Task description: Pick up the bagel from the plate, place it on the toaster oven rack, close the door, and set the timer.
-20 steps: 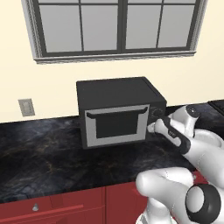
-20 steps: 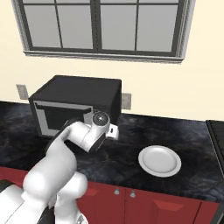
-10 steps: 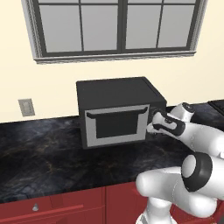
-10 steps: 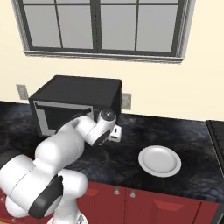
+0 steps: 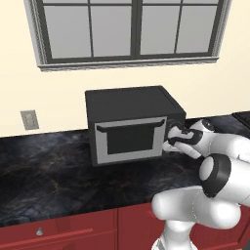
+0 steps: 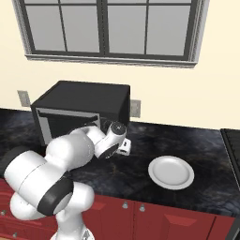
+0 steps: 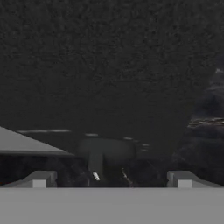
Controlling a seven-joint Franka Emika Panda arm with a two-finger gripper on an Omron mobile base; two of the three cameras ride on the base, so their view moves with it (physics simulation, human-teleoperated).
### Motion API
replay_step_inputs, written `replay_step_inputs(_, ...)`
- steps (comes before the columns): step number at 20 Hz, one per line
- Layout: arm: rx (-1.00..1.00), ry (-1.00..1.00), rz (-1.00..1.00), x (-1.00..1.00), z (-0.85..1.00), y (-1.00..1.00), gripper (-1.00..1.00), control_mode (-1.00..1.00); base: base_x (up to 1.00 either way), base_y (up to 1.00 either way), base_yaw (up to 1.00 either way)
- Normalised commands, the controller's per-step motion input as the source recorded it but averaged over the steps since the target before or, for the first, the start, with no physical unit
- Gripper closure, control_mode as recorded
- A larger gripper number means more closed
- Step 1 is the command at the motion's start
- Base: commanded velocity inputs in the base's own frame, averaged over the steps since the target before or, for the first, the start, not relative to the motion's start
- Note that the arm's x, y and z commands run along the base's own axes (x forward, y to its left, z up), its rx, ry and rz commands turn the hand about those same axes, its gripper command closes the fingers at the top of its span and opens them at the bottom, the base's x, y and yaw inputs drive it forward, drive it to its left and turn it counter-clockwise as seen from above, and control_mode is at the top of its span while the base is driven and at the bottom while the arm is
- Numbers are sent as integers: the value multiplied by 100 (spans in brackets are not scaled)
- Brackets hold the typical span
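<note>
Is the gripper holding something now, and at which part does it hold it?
Nothing is held: the gripper stands open and empty, close before the toaster oven.

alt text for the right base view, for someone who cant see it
A white robot arm reaches across a black counter, its tool by the right front corner of a black toaster oven whose door is shut. An empty white plate sits on the counter to the right, beneath a large window.
</note>
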Motion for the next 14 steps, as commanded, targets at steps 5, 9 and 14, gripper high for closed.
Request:
replay_step_inputs(5, 3, 0, 0, 31, -15, 0, -100, -100, 0, 0, 0)
replay_step_inputs(9, 3, 0, 0, 30, -13, -7, -100, -100, 0, 0, 0)
replay_step_inputs(14, 4, 0, 0, 26, -9, -18, 100, -100, 0, 0, 0)
